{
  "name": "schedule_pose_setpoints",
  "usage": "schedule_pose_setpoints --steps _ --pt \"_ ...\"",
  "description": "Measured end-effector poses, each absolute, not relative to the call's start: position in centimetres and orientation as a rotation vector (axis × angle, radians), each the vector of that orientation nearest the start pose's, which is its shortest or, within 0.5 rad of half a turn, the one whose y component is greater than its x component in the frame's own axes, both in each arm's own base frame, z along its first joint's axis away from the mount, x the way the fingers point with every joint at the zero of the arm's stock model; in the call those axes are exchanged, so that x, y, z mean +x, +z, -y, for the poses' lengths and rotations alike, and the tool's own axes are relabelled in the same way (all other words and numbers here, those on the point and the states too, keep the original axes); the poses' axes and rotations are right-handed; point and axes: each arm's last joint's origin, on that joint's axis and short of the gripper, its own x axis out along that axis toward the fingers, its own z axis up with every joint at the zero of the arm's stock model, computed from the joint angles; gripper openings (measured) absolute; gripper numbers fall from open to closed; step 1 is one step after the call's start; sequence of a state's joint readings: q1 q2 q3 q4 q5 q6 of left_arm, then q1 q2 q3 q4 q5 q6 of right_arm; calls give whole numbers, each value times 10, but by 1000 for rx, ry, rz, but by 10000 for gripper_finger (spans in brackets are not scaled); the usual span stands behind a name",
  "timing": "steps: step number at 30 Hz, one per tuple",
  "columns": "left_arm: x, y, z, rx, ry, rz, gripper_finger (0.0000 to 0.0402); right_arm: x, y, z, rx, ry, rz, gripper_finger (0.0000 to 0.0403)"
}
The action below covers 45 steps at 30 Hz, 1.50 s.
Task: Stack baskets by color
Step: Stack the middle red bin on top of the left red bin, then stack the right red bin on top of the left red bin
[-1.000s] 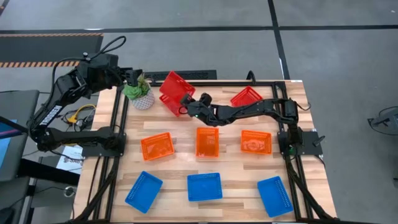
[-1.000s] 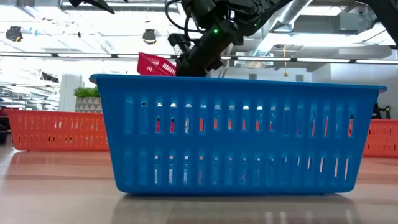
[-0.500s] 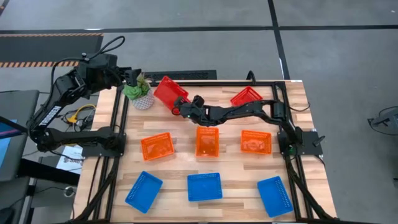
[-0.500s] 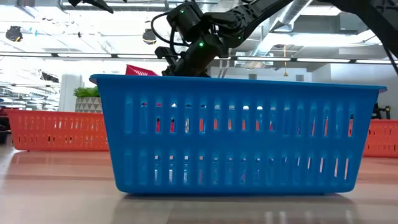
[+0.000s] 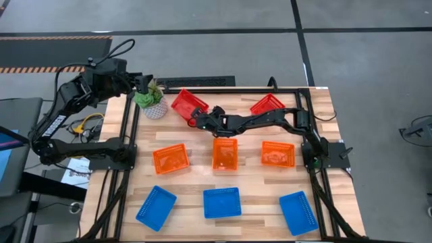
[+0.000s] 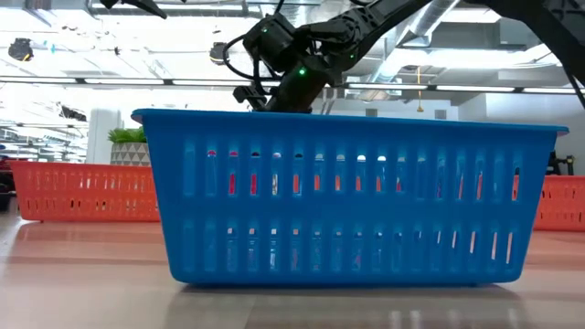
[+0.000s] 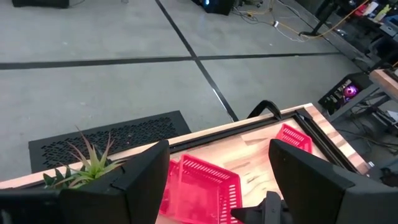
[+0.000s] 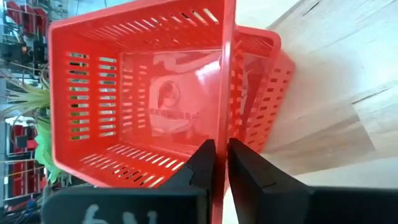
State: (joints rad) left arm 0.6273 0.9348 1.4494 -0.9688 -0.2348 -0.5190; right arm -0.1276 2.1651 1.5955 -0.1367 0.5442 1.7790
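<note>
At the table's far left a red basket [image 5: 187, 103] lies on top of a second red basket [image 8: 266, 74], beside the potted plant [image 5: 151, 99]. My right gripper [image 5: 200, 121] reaches in from the right and is shut on the upper basket's wall. A third red basket [image 5: 267, 104] sits at the far right. Orange baskets [image 5: 170, 159] [image 5: 225, 153] [image 5: 278, 154] form the middle row and blue baskets [image 5: 156, 206] [image 5: 222, 202] [image 5: 298, 212] the near row. My left gripper [image 7: 217, 186] hangs open above the far left corner, touching nothing. My right gripper pinches one side wall of the upper red basket [image 8: 222, 127] at its rim, one finger [image 8: 202, 162] inside the basket and the other [image 8: 245, 165] outside. The fingers come slanting down from the table's right. The basket is low and rests in the second red basket.
In the low view the near blue basket [image 6: 347, 196] fills the front and hides most of the table; my right gripper [image 6: 260, 91] shows above its rim. The black frame rail [image 5: 236, 88] runs along the far edge.
My right gripper has come down and gone a little toward the table's left with the red basket. The basket, raised and steeply tilted a second ago, has sunk and tipped toward level onto the other red basket; it has dropped out of sight behind the blue basket in the low view.
</note>
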Motion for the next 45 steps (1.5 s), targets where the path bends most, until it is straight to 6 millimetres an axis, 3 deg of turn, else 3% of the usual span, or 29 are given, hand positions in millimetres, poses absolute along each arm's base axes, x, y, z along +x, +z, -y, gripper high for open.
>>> schedule_pose_setpoints --steps 10,19,26,32,36,45 --pt "104 447 -84 -549 948 -239 263 469 181 90 1461 -1074 74 92" --pt "104 446 -83 -490 931 -281 263 473 188 100 1353 -963 14 148" --pt "102 443 -82 -452 911 -342 263 457 235 106 1078 -910 -55 183" --pt "102 440 -80 -439 856 -393 263 441 256 119 774 -884 -212 181" --pt "102 438 -78 -463 812 -424 263 418 260 128 697 -940 -408 177" --pt "101 435 -77 -494 798 -446 263 333 299 131 570 -1098 -849 215"
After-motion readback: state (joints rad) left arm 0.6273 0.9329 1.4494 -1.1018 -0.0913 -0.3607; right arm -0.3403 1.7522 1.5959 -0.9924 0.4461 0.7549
